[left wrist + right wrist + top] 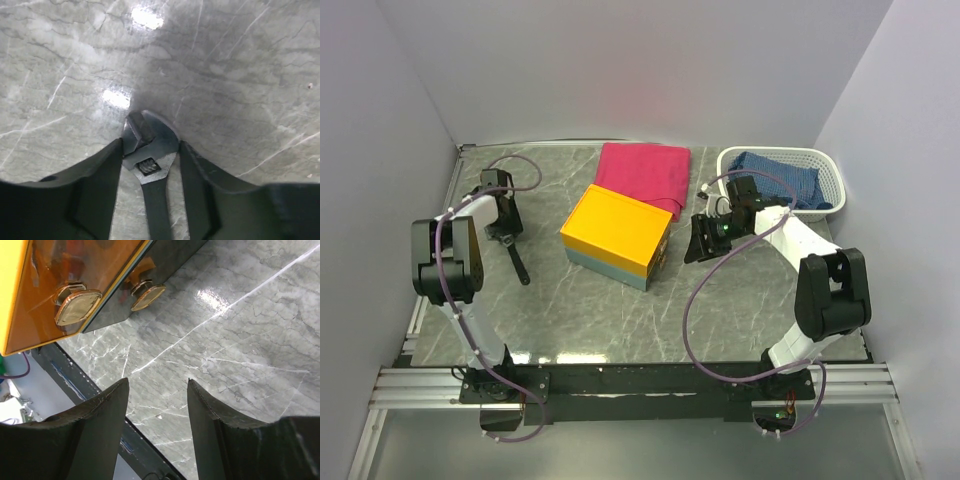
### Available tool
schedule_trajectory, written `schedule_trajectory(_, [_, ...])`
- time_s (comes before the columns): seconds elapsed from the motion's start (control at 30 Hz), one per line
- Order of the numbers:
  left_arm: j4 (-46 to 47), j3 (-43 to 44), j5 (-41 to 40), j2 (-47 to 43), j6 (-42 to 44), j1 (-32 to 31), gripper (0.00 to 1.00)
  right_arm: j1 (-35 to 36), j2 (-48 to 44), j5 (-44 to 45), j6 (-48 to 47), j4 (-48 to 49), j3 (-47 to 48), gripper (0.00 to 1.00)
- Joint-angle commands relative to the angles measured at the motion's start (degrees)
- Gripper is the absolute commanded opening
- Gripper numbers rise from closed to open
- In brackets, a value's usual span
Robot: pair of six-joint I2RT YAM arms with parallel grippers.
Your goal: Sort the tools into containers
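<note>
A dark adjustable wrench (518, 265) lies flat on the grey marble table at the left. Its handle points toward the near edge. My left gripper (503, 235) is down over its head. In the left wrist view the wrench head (150, 145) fills the gap of the left gripper (151, 142), both fingers against its sides. The orange-topped box (617, 235) with its pale teal base stands mid-table. My right gripper (700, 240) hovers just right of it, open and holding nothing. The right wrist view shows the right gripper (157, 382) over bare marble, beside the box's knobbed front. No other tools show.
A white slotted basket (832, 170) sits at the back right with a blue cloth (780, 180) inside. A pink folded cloth (645, 170) lies behind the box. The table's black near edge (100, 400) runs well clear of the right gripper.
</note>
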Motion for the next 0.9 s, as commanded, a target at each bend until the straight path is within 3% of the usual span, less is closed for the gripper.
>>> schedule_trajectory(0.0, [-1.21, -0.44, 2.80, 1.21, -1.83, 0.15, 0.48, -0.39, 0.59, 1.01, -1.65, -0.73, 3.21, 0.58])
schedule_trajectory(0.1, [-1.57, -2.02, 4.91, -0.46, -2.00, 0.15, 0.33, -0.30, 0.94, 1.27, -1.65, -0.64, 3.74, 0.58])
schedule_trajectory(0.23, [-1.65, -3.00, 5.88, -3.71, -2.35, 0.15, 0.02, -0.39, 0.94, 1.71, -1.82, -1.08, 4.70, 0.58])
schedule_trajectory(0.87, [-1.92, 2.45, 25.47, -24.71, -0.16, 0.94, 0.01, -0.56, -3.71, 4.44, -4.81, -2.13, 3.12, 0.58])
